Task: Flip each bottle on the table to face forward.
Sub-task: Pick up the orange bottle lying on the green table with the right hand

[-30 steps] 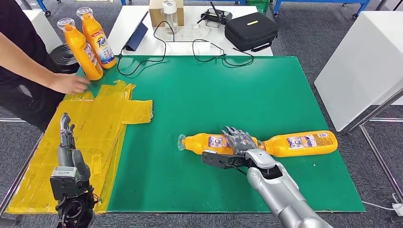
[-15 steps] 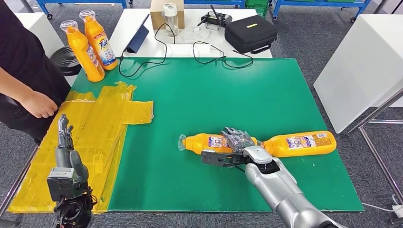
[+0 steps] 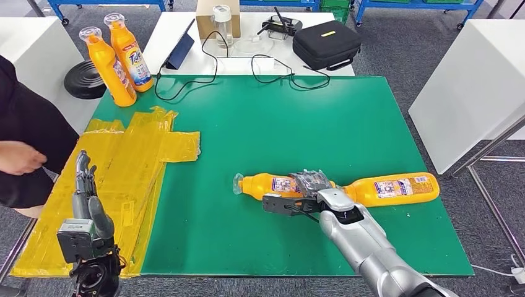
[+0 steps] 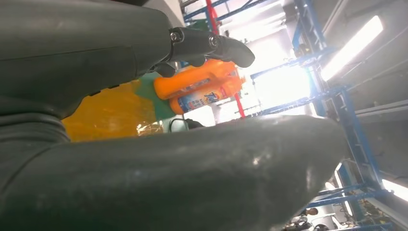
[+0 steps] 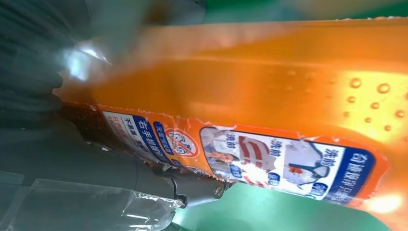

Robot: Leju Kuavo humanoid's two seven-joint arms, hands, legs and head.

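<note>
Green worktop [image 3: 297, 124], yellow sheets [image 3: 133, 154] beside spread, empty left hand [image 3: 83, 185]; right hand [image 3: 309, 189] gripping lying bottle [image 3: 272, 185]; "Tide" on far upright bottle [image 3: 128, 52].

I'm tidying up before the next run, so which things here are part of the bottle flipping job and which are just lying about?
Job: two lying bottles, two upright bottles, right hand.
Lying about: black case, cables, yellow sheets.

Two bottles [image 3: 272, 185] [image 3: 393, 188] lie end to end near the mat's [image 3: 278, 124] front right
</note>
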